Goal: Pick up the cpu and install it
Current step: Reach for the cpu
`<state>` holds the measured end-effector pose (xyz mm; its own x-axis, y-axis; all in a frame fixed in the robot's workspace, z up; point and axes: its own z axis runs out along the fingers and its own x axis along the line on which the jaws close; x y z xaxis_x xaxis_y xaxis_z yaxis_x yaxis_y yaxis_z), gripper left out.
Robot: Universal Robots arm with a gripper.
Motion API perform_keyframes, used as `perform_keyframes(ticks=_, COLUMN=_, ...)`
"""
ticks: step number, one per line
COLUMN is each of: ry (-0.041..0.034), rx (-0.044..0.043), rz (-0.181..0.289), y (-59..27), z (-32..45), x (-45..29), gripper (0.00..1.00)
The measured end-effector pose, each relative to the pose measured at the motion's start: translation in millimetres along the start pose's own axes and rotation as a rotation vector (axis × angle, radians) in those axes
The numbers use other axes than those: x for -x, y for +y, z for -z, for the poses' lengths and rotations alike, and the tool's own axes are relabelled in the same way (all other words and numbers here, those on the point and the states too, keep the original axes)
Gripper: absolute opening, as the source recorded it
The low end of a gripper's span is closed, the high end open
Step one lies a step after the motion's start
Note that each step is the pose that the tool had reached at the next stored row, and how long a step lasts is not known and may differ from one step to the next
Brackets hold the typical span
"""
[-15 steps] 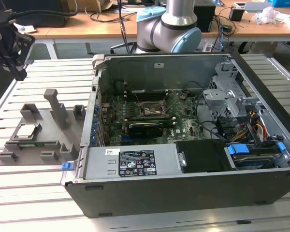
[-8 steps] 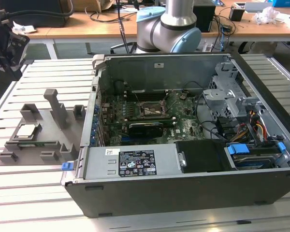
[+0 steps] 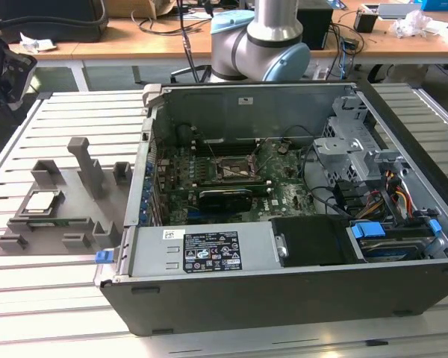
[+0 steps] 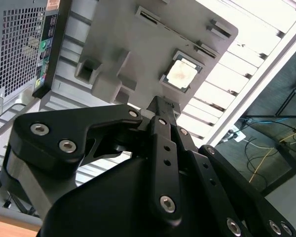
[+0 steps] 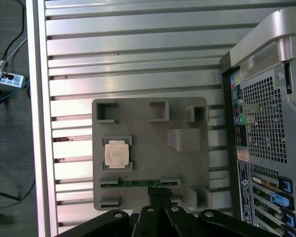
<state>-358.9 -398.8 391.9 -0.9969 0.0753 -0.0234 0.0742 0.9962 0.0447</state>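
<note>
gripper [image 5: 155, 190] hung closed and empty near the cpu [image 5: 116, 153] in its holder [image 5: 148, 143] — a clean pick likely needed a square, centred edge grip.

Open PC case [image 3: 284, 298] w/ mobo [image 3: 181, 168] beside grey holder tray [image 3: 75, 212] on slatted table [image 3: 60, 298].

I'm in some robotics lab or workshop. Slatted metal table [image 3: 45, 298], gutted computer case [image 3: 284, 294]. Cable-strewn wooden benches [image 3: 134, 37] behind me.
</note>
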Motion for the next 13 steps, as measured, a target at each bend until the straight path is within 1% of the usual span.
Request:
perform_keyframes(ticks=5, ry=0.0000, rx=0.0000, rz=0.000, y=-0.5, z=0.1, x=-7.1, gripper=0.11)
perform_keyframes(ticks=13, ry=0.0001, rx=-0.0001, rz=0.000, y=-1.2, z=0.1, x=-15.1, gripper=0.11)
